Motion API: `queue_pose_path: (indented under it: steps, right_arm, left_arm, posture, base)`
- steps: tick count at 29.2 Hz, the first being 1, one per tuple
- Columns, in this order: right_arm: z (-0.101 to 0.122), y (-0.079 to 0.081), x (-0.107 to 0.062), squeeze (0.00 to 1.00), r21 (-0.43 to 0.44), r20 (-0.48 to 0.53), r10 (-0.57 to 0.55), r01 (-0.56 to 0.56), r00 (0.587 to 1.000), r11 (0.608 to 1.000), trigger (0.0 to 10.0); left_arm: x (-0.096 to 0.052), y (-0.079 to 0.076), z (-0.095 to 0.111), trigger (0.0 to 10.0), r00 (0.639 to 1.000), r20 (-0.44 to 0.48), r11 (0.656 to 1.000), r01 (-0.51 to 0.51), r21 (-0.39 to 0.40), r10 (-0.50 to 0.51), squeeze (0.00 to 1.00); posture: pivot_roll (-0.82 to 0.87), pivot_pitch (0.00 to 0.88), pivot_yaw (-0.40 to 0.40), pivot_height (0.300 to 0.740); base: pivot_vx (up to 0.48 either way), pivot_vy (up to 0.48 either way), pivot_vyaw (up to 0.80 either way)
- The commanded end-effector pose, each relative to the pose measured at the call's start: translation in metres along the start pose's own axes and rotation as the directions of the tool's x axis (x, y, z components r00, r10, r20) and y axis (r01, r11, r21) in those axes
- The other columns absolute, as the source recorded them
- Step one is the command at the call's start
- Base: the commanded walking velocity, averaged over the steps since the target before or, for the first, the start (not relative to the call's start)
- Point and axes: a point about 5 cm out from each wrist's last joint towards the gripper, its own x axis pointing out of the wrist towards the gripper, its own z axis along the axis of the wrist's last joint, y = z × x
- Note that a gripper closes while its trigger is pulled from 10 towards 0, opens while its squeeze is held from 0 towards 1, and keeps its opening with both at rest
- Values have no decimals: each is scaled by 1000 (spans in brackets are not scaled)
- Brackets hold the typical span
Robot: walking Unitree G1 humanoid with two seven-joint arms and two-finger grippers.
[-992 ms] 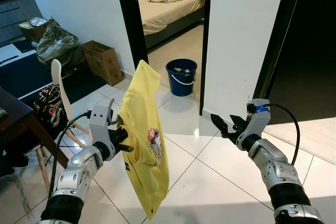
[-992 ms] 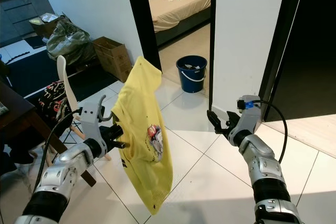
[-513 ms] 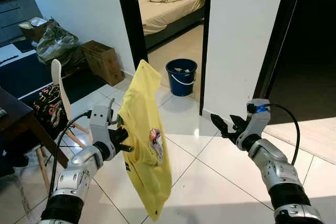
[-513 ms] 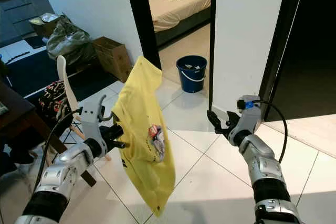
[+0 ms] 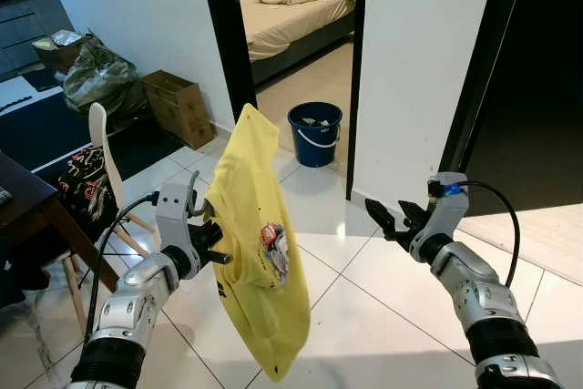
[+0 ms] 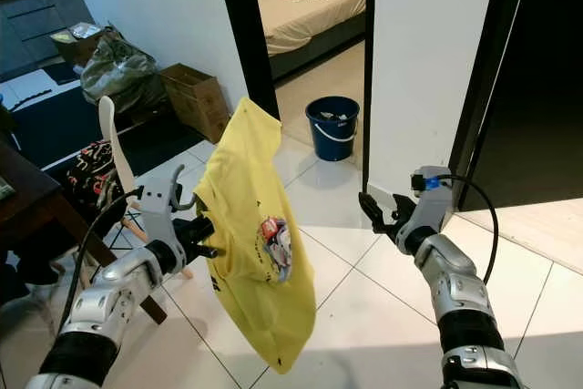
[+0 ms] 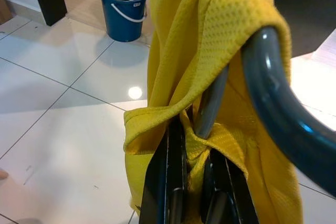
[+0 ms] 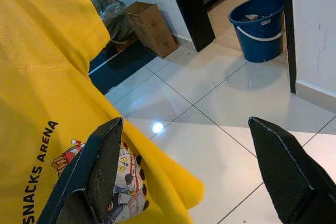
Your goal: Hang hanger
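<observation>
the left gripper (image 7: 195,192) is gripping the neck of a grey metal hanger (image 7: 273,98) with its two black fingers pinched nearly together, a fold of cloth caught between them. a bright yellow mesh t-shirt with a small printed cartoon logo (image 5: 260,252) is draping from that hanger, held up in the air over the white tiled floor (image 5: 364,316), its lower hem swinging out toward the robot's right. the hanger's curved hook is arching over the top of the shirt in the left wrist view.

the right gripper (image 5: 390,219) is hovering well apart from the shirt, its fingers (image 8: 100,166) spread wide and holding nothing, pointing toward the cloth.

beyond the shirt, a round blue plastic bucket with a white handle (image 5: 315,133) is standing near the edge of a dark-framed bedroom doorway (image 5: 219,34). a brown cardboard box (image 5: 178,105) is sitting against the white wall, and a pale wooden chair with a patterned bag (image 5: 96,170) is standing beside the corner of a dark wooden table (image 5: 27,202).
</observation>
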Motion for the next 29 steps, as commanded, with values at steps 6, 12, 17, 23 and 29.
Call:
queue_pose_path:
  steps: [6,12,17,23,29]
  right_arm:
    - [0,4,4,0,4,0,12,-12,1000,1000,10000]
    - [1,4,4,0,6,3,12,-12,1000,1000,10000]
    - [3,5,6,0,5,24,6,-6,1000,1000,10000]
    - [46,16,0,0,-38,216,203,-199,955,979,10000]
    - [94,46,-26,0,-404,130,612,-522,780,751,10000]
  left_arm:
    - [0,3,4,10000,1000,24,1000,-9,-10,9,0]
    - [0,4,5,10000,1000,24,1000,-10,-12,10,0]
    - [-1,1,4,10000,998,6,998,63,-22,-62,0]
    - [-27,4,33,10000,931,-45,923,365,123,-362,0]
    - [-67,11,54,10000,734,-349,693,673,259,-582,0]
  posture:
    - [11,0,90,740]
    - [11,0,92,740]
    - [3,0,94,740]
    - [-6,0,102,740]
    - [-2,0,110,740]
  base:
    - [0,0,0]
    - [0,0,0]
    - [0,0,0]
    - [0,0,0]
    - [0,0,0]
